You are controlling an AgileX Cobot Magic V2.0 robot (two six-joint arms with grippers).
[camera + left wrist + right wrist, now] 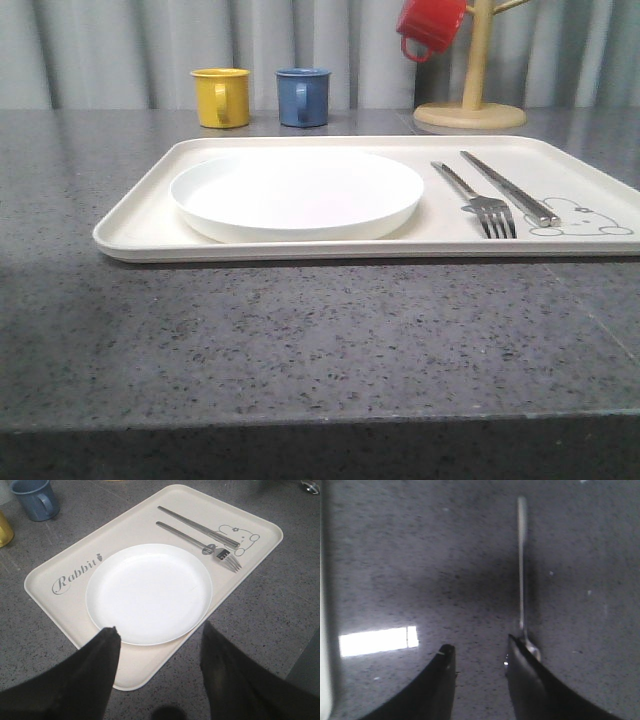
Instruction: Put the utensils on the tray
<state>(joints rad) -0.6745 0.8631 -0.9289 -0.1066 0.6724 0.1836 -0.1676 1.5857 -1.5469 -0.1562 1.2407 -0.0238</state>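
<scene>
The cream tray (140, 226) lies on the grey table with a round white plate (297, 192) on its left part. A silver fork (480, 205) and chopsticks (508, 187) lie side by side on its right part, by the bunny drawing. In the left wrist view my left gripper (160, 628) hangs open above the tray's (150, 670) near corner and the plate's (148, 593) rim, holding nothing. The spoon (521, 570) lies on the bare table. My right gripper (480, 642) is open low over the table, and the spoon's bowl sits just outside one finger (530, 680), partly hidden by it.
A yellow mug (221, 97) and a blue mug (302, 97) stand behind the tray. A red mug (431, 27) hangs on a wooden mug tree (470, 105) at the back right. The tray's edge (324, 605) borders the right wrist view.
</scene>
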